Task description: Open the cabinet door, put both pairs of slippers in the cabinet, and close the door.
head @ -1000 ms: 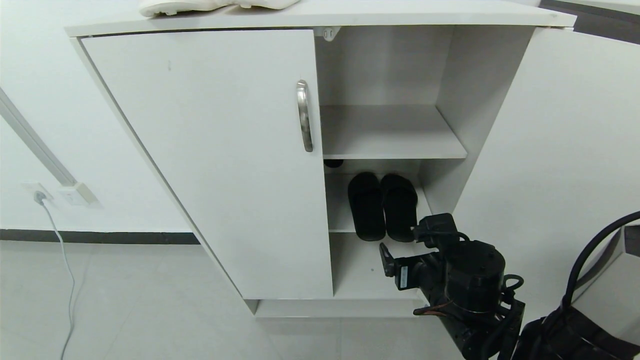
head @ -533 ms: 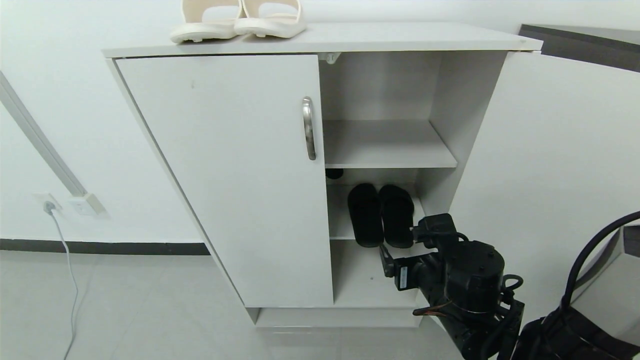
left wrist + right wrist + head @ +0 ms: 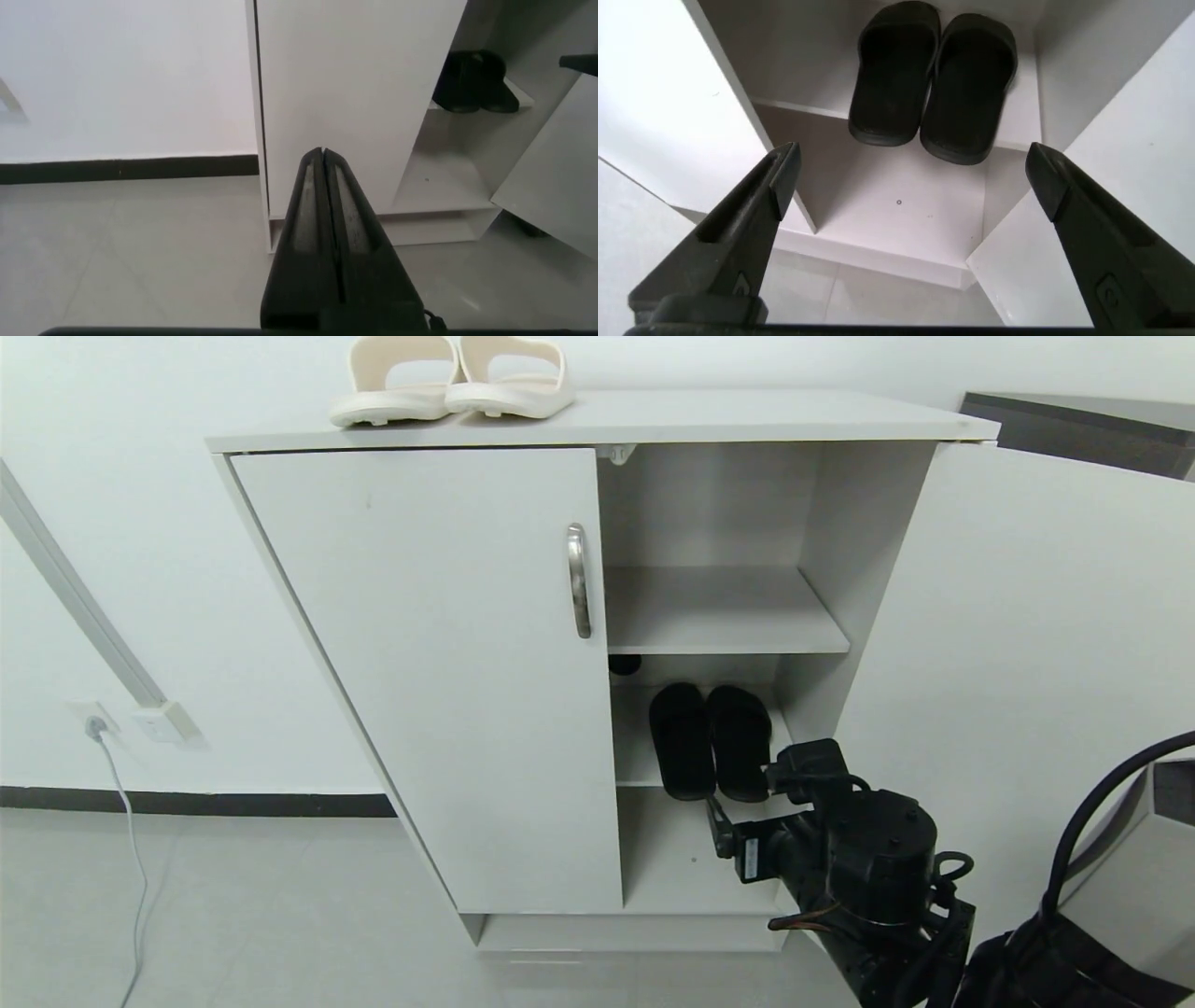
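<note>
Cream slippers (image 3: 448,378) lie side by side on top of the cabinet (image 3: 747,425), at the upper middle of the head view, with their inner edges touching. Black slippers (image 3: 709,739) already sit on the middle shelf (image 3: 635,747) at lower centre, beside the open right door (image 3: 1018,663). The left door (image 3: 420,663) is closed. So the cream pair looks like the one left to stow.

They look like one-piece moulded foam: light, soft, springy, hardly fragile, and probably a little slick. A hard squeeze would likely fold them rather than hurt them. The best hold seems to be across the two touching inner edges, pinching both at once, or under a wide strap arch. A grip on one outer rim risks leaving the mate behind.

The right gripper (image 3: 912,159) hangs low at the lower right of the head view, before the bottom compartment. Its jaws are spread wide and it holds nothing. The left gripper (image 3: 322,163) has its fingers pressed together with nothing between them, and it points toward the left door's foot.
</note>
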